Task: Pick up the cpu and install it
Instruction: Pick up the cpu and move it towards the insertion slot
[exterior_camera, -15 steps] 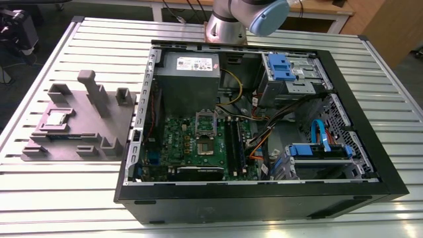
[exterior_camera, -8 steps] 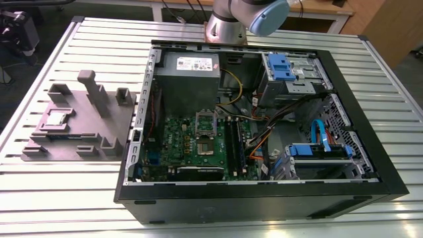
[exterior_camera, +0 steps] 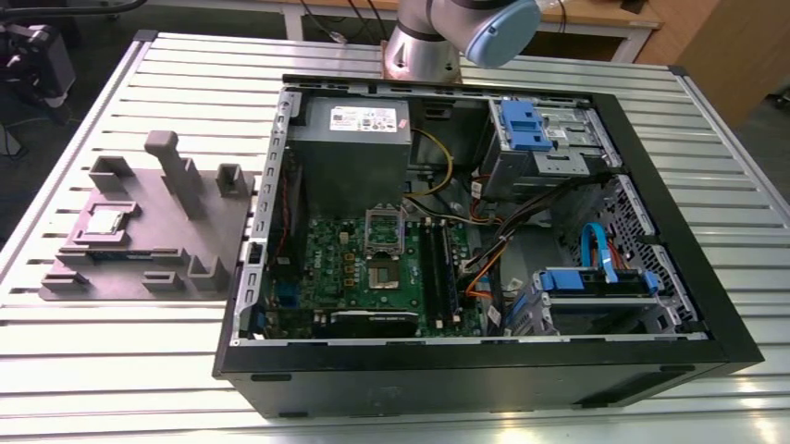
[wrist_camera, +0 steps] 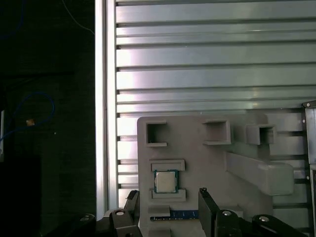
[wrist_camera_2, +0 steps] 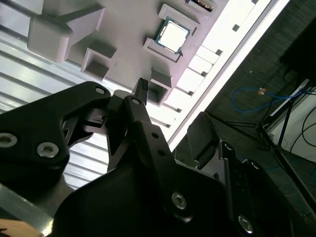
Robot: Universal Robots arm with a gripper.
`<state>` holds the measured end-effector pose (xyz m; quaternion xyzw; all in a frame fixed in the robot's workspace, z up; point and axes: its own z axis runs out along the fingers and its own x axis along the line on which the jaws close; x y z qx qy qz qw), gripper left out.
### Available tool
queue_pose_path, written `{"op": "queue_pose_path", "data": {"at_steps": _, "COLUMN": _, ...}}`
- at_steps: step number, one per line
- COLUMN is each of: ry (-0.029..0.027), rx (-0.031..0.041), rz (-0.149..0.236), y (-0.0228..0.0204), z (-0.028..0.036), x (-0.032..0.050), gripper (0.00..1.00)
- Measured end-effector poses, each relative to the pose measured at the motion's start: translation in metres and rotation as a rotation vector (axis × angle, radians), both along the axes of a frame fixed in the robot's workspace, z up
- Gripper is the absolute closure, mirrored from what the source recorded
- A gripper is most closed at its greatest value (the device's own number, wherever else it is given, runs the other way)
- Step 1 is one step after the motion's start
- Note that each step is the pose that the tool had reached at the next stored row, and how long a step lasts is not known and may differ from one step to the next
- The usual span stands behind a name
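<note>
The cpu is seated flat in the grey fixture at the exterior view's left; the hand is spread apart, empty, lined up over it

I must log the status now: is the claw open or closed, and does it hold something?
The claw: open, holding nothing; the cpu lies in its grey holder.

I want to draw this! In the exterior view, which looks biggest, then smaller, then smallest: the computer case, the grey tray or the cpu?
1. computer case, by far the biggest
2. grey tray, clearly smaller
3. cpu, tiny, sitting on the tray
</note>
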<state>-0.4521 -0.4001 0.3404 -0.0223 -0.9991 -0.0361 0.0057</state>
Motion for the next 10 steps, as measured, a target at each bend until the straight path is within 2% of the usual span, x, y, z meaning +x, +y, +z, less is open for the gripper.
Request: {"op": "queue_pose_path", "data": {"at_steps": 10, "ry": -0.0001, "rx": 0.0015, "rz": 0.000, "y": 0.0000, "z": -0.0046, "x": 0.0000, "gripper": 0.41}}
